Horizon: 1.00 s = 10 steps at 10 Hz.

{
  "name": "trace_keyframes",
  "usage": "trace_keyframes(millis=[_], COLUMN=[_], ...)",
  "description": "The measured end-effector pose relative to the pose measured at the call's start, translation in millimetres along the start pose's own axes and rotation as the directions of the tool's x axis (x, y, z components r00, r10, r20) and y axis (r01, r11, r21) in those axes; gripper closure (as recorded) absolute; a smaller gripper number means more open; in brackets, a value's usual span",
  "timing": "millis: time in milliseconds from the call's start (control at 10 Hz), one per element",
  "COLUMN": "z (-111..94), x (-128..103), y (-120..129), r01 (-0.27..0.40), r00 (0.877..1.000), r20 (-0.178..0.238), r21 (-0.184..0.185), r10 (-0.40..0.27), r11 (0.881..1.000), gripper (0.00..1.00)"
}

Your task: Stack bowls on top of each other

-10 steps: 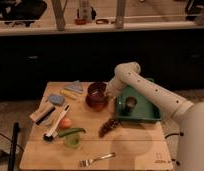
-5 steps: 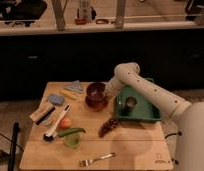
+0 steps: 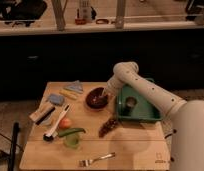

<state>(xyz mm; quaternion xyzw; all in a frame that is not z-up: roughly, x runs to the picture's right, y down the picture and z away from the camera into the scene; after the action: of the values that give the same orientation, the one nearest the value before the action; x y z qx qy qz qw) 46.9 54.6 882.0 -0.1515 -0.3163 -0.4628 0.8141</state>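
Note:
A dark maroon bowl (image 3: 96, 98) sits on the wooden table (image 3: 135, 150), just left of the green tub. I see only this one bowl shape and cannot tell whether a second bowl is nested in it. My gripper (image 3: 108, 92) is at the end of the white arm (image 3: 145, 90), which reaches in from the right. It is open just above the bowl's right rim.
A green rectangular tub (image 3: 145, 117) with a small dark cup (image 3: 130, 103) stands right of the bowl. Grapes (image 3: 109, 126), a fork (image 3: 97, 159), an orange (image 3: 65, 122), a green item (image 3: 71, 134), a brush (image 3: 56, 125) and sponges (image 3: 56, 99) lie on the table.

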Motion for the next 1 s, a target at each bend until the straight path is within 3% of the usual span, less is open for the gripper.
trace_keyframes(millis=[1000], z=[-8.4], x=[1.1], y=[-8.9], r01=[0.011], r00=[1.0], r20=[0.004], r21=[0.008], r10=[-0.011], r11=[1.0], gripper=[0.2])
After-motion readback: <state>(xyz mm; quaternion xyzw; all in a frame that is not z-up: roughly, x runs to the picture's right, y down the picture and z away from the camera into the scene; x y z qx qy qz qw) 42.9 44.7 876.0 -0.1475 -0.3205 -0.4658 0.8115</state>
